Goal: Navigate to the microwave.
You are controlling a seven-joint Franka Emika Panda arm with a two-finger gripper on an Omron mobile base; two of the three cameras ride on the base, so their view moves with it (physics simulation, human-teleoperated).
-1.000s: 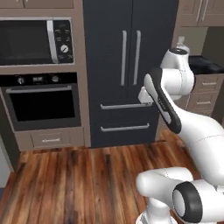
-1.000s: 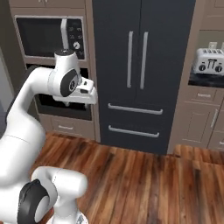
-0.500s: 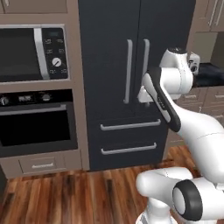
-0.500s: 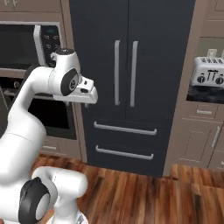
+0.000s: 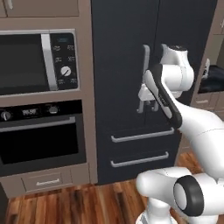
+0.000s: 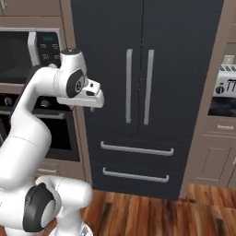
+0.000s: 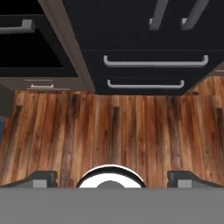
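Microwave (image 5: pixel 37 62) at far left, built into cabinetry above wall oven (image 5: pixel 41 135). Fixed, rigid, no lifting; glass door likely fragile. Best hold: vertical silver handle (image 5: pixel 48 61). Right of it, dark fridge (image 5: pixel 148 87). Tool (image 7: pixel 111 177) empty, tips wide apart, aimed at wooden floor (image 7: pixel 111 131).

Plenty of open wood floor (image 7: pixel 113 131) in front of the cabinets, nothing lying on it. Straight ahead is a solid wall of appliances: the tall dark fridge (image 5: pixel 127 52) with its two long door handles and two drawer pulls sticking out a bit, then to its left the microwave (image 5: pixel 37 61) stacked over the oven (image 5: pixel 41 138). A brown cabinet strip sits between them. The claw (image 7: pixel 112 177) hangs spread wide over bare floor, well short of the fridge drawers. Off right, a counter (image 6: pixel 223 108) carries a toaster (image 6: pixel 227 80).
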